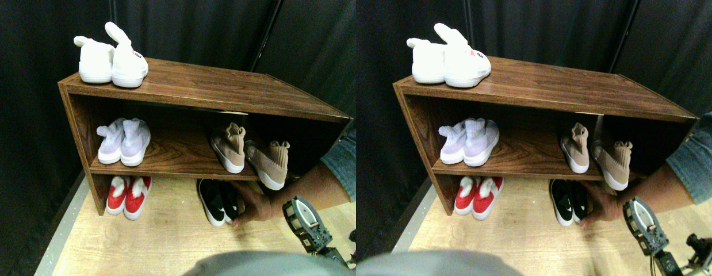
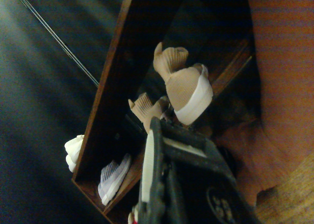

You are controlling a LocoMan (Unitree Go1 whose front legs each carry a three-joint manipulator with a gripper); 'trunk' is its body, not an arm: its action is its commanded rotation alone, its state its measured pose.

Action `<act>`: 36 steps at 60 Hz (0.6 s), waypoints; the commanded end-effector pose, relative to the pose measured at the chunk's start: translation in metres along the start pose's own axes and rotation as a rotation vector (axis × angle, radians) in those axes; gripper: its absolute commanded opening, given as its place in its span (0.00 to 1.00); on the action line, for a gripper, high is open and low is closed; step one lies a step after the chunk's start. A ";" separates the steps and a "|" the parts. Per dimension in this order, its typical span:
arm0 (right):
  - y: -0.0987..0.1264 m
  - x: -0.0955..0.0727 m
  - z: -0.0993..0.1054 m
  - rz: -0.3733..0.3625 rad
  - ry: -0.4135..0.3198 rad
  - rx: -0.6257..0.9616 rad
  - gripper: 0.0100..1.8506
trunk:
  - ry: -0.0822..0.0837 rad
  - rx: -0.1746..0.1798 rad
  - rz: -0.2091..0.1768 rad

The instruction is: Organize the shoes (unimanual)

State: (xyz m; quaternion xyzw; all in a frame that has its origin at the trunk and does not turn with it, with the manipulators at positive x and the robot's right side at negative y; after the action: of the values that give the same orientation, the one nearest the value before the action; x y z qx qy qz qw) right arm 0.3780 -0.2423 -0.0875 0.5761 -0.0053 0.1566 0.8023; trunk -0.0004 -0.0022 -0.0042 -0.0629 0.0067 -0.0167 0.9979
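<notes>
The shoes sit in pairs on a wooden rack (image 1: pixel 218 86). One tan knit sneaker (image 1: pixel 229 147) stands on the middle shelf at the right. Its mate (image 1: pixel 268 164) lies askew beside it, its heel over the shelf's front edge. In the wrist view both tan sneakers (image 2: pixel 189 89) appear just beyond the dark jaw frame. A black slip-on pair (image 1: pixel 217 201) rests on the floor under that shelf, with a person's hand (image 1: pixel 257 206) on it. My right gripper (image 1: pixel 304 221) hovers low at the right, just in front of that hand, holding nothing.
White shoes (image 1: pixel 111 60) stand on the rack's top at the left. A lavender pair (image 1: pixel 125 141) is on the middle shelf's left side, with red shoes (image 1: pixel 129 195) on the floor below. The person's arm and denim sleeve (image 1: pixel 340 158) come in from the right. Dark curtains hang behind.
</notes>
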 end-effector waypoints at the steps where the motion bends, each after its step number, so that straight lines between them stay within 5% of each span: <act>1: 0.005 0.001 0.001 0.034 -0.004 0.011 0.03 | 0.008 -0.006 0.004; 36: 0.010 0.003 -0.001 0.034 -0.042 0.019 0.03 | 0.014 0.000 -0.010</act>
State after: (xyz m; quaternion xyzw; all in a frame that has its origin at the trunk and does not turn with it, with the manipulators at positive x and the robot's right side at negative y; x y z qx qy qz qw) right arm 0.3798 -0.2411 -0.0859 0.5834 -0.0135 0.1458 0.7989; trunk -0.0016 -0.0035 -0.0051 -0.0555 0.0096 -0.0231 0.9981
